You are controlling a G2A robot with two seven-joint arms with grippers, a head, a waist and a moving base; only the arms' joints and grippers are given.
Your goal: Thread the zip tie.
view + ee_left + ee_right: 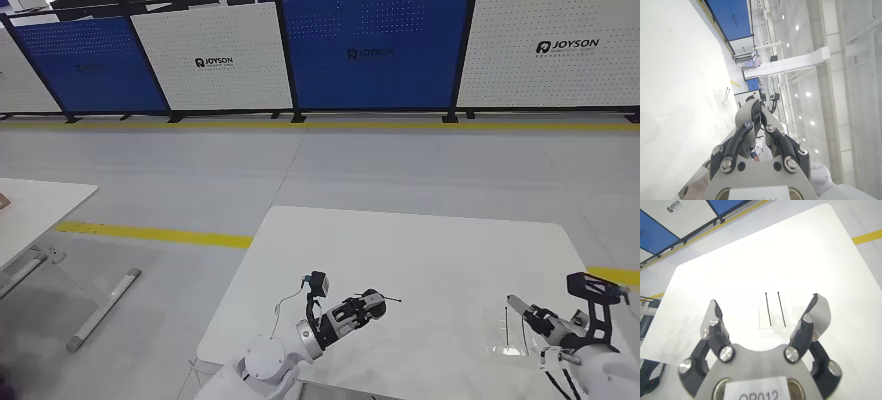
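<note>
My left gripper (373,304) hovers over the table's near left part, shut on a thin black zip tie (390,297) whose end sticks out past the fingertips. In the left wrist view its fingers (755,109) are pressed together. Two more black zip ties (768,309) (781,309) lie side by side on a clear sheet (755,321); the pair of zip ties (726,97) also appears in the left wrist view. My right gripper (764,299) is open just short of them, above the table's near right part (524,310), with nothing between its fingers.
The white table (420,250) is bare apart from the clear sheet (503,332) near its right front edge. Beyond the table lies grey floor with a yellow line (150,234). Another white table (30,205) stands at the left.
</note>
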